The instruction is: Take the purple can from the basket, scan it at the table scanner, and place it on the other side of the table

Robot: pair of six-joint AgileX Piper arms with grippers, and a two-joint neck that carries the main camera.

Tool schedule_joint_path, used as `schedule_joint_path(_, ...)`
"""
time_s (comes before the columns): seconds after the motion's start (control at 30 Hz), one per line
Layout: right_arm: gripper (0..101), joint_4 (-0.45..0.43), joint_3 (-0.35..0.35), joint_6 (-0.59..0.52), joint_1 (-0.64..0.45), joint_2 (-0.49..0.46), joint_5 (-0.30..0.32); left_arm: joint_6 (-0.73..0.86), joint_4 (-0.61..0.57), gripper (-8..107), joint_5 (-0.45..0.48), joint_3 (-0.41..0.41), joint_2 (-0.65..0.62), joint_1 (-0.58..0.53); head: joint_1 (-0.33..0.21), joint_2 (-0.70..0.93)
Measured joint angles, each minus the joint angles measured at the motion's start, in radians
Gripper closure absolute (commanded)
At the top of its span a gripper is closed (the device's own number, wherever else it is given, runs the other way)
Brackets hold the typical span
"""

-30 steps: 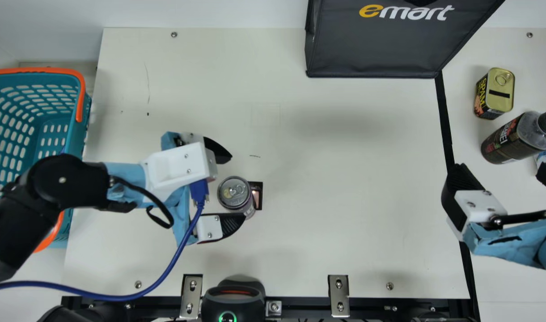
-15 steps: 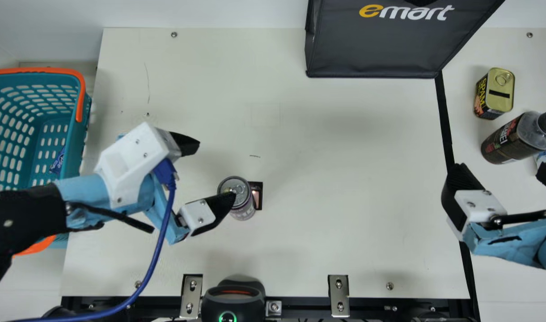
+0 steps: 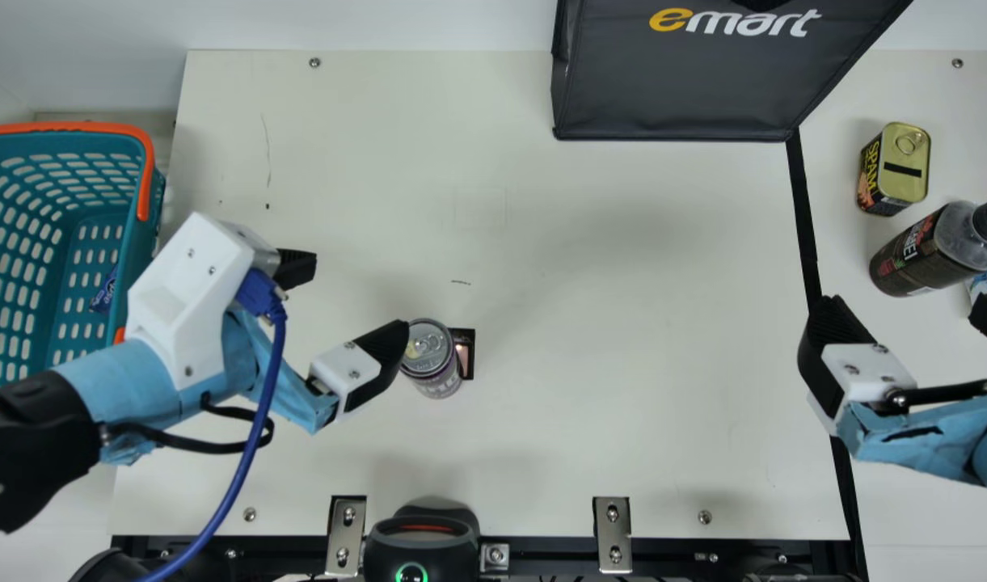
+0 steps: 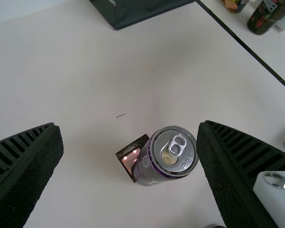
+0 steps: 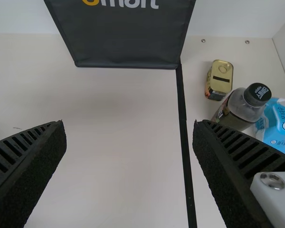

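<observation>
Purple can: stands upright at the left edge of the table scanner (image 3: pixel 470 343), hiding part of its dark window; its pull-tab top faces up. The can (image 3: pixel 435 370) is on the table, out of the basket.
Left gripper: spread wide and holding nothing, left of the scanner (image 3: pixel 357 297). One finger is farther off to the left; the other has its tip right by the can's rim, and whether they touch I cannot tell. The left wrist view shows a broad gap between the two ribbed fingers, with the can toward one of them.
Right gripper: also wide and without a load, well to the right of the scanner (image 3: pixel 905 305).
Basket: teal with an orange rim (image 3: pixel 144 174), well left of the scanner, a small blue packet (image 3: pixel 103 293) inside.
Bag: dark grey (image 3: pixel 679 89), beyond the scanner and to its right.
Black strip: runs along the table (image 3: pixel 802 218), right of the scanner.
Tin, bottle, pack: far right of the scanner, past that strip; the yellow-topped tin (image 3: pixel 905 166), the dark bottle (image 3: pixel 917 255) and a blue-and-white pack (image 5: pixel 281 124) sit close together.
Black device: with a green ring (image 3: pixel 420 537), on the scanner's near side, at the table's edge.
</observation>
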Motion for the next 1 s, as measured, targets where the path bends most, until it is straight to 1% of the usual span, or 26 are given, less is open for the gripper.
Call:
schedule_joint_path(0.13,6,0.000,0.000,0.000,0.000,0.000,0.000,-0.191,0.131,9,0.008,-0.029,0.008,-0.068,0.000,0.000)
schedule_joint_path(0.33,6,0.000,0.000,0.000,0.000,0.000,0.000,-0.473,0.334,9,0.050,-0.081,0.039,-0.183,0.000,-0.002)
schedule_joint_path(0.53,6,0.000,0.000,0.000,0.000,0.000,0.000,-0.760,0.524,9,0.102,-0.145,0.107,-0.336,0.000,0.000)
schedule_joint_path(0.8,6,0.000,0.000,0.000,0.000,0.000,0.000,-1.112,0.768,9,0.208,-0.235,0.230,-0.555,0.000,0.000)
schedule_joint_path(1.0,6,0.000,0.000,0.000,0.000,0.000,0.000,-1.334,0.901,9,0.306,-0.277,0.307,-0.670,0.000,0.000)
